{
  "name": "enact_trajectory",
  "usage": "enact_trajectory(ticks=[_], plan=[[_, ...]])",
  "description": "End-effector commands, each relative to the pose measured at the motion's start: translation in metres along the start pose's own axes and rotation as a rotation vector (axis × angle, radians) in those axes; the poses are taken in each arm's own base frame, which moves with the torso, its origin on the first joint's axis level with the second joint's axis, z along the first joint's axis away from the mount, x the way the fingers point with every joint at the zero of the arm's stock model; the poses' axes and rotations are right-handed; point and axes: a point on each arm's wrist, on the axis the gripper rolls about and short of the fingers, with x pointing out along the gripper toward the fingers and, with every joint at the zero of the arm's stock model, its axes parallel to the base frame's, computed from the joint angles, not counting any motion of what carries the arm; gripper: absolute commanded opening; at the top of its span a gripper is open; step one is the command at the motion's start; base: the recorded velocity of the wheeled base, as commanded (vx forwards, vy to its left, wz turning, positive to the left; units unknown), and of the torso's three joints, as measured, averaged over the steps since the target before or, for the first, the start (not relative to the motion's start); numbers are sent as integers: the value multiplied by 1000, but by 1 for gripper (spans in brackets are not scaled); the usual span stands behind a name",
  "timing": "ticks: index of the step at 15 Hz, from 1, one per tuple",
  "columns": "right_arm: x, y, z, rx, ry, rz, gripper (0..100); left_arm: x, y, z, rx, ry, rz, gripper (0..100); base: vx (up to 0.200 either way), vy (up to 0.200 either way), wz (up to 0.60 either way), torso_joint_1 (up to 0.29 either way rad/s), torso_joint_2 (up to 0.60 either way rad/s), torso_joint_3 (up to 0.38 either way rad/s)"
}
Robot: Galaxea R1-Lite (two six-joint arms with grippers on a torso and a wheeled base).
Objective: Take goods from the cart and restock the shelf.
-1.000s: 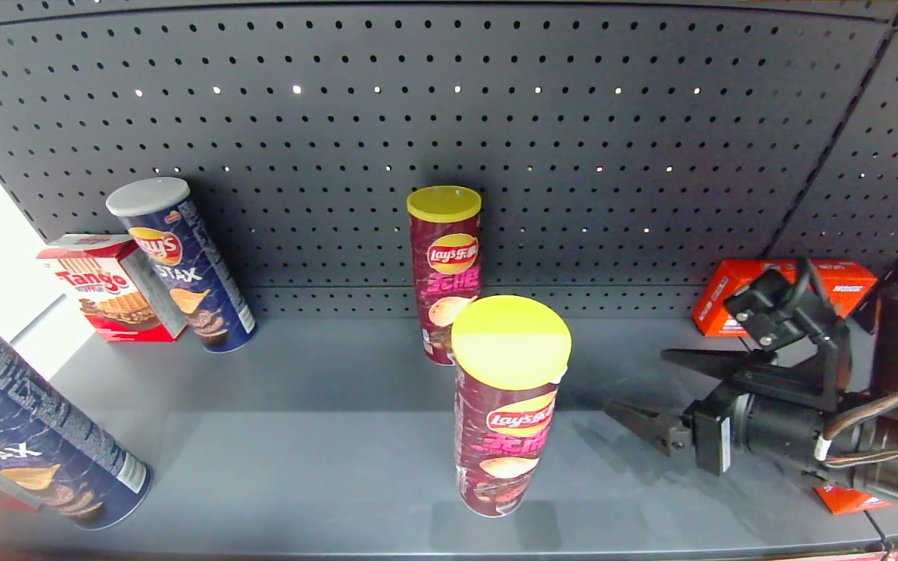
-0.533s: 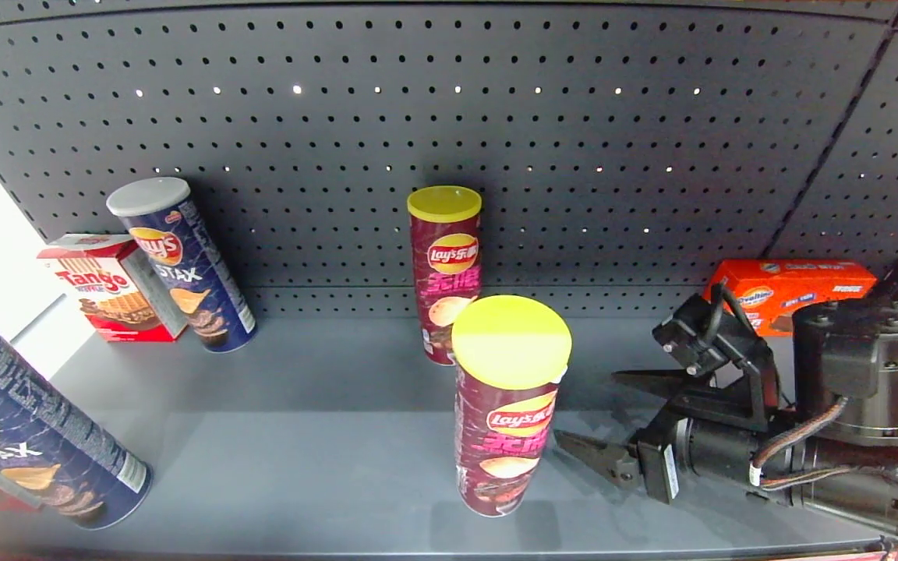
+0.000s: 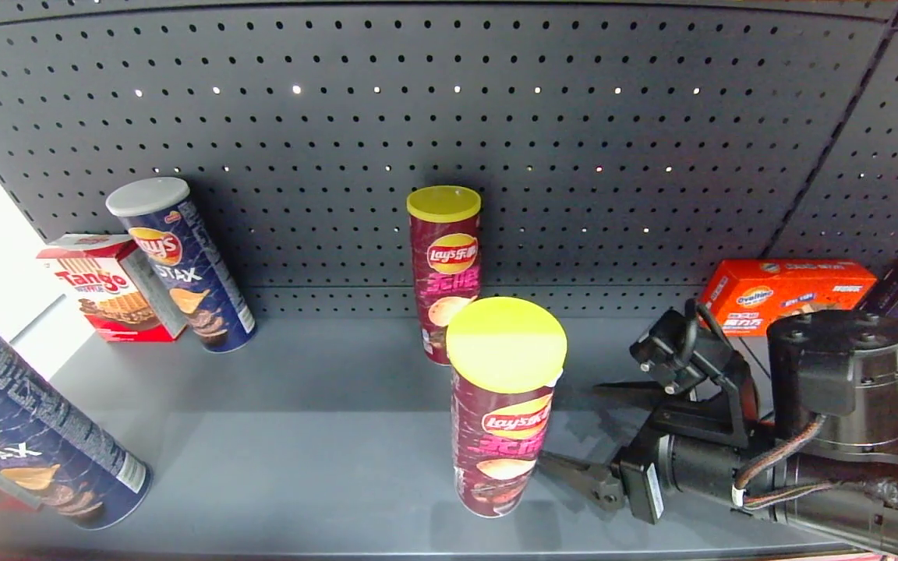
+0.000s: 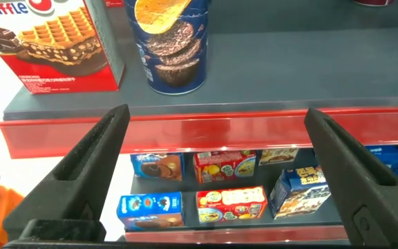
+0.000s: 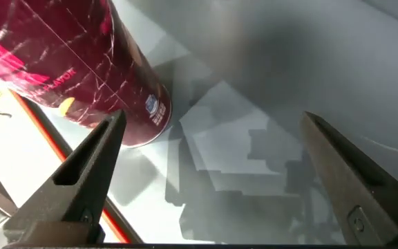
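From the head, our right gripper [image 3: 570, 425] lies wide open and empty just beside the front maroon can [image 3: 505, 405], which stands upright near the shelf [image 3: 301, 436] front edge. We judge any nudge should go low and slow, since a tall can tips. At the left wrist, the left gripper [image 4: 213, 180] gapes empty before the shelf's red lip; at the right wrist, the can's top is cut off and finger contact is hard to judge.

Bright even light on the shelf [image 3: 301, 436], overlapping shadows beside the front can [image 3: 505, 421], pinpoints of light through the pegboard [image 3: 574, 101] holes, blown-out white at the shelf's left end, lines bowed toward the corners
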Motion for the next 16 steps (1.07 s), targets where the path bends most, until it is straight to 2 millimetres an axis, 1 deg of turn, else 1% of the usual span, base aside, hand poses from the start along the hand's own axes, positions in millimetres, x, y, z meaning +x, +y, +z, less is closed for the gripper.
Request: enact_trajectory(ticks=[1, 3, 7, 10, 13, 16], plan=[[3, 3, 0, -4, 2, 11, 100, 0, 0, 0, 0, 1, 2, 100, 0, 0, 0, 0, 0, 0], [4, 3, -1, -4, 5, 13, 100, 0, 0, 0, 0, 3, 0, 100, 0, 0, 0, 0, 0, 0], [-2, -1, 0, 1, -6, -4, 100, 0, 0, 0, 0, 3, 0, 100, 0, 0, 0, 0, 0, 0], [4, -8, 5, 9, -16, -24, 100, 0, 0, 0, 0, 1, 0, 100, 0, 0, 0, 0, 0, 0], [10, -5, 9, 4, -18, -13, 100, 0, 0, 0, 0, 3, 0, 100, 0, 0, 0, 0, 0, 0], [10, -3, 8, 2, -15, -7, 100, 0, 0, 0, 0, 1, 0, 100, 0, 0, 0, 0, 0, 0]])
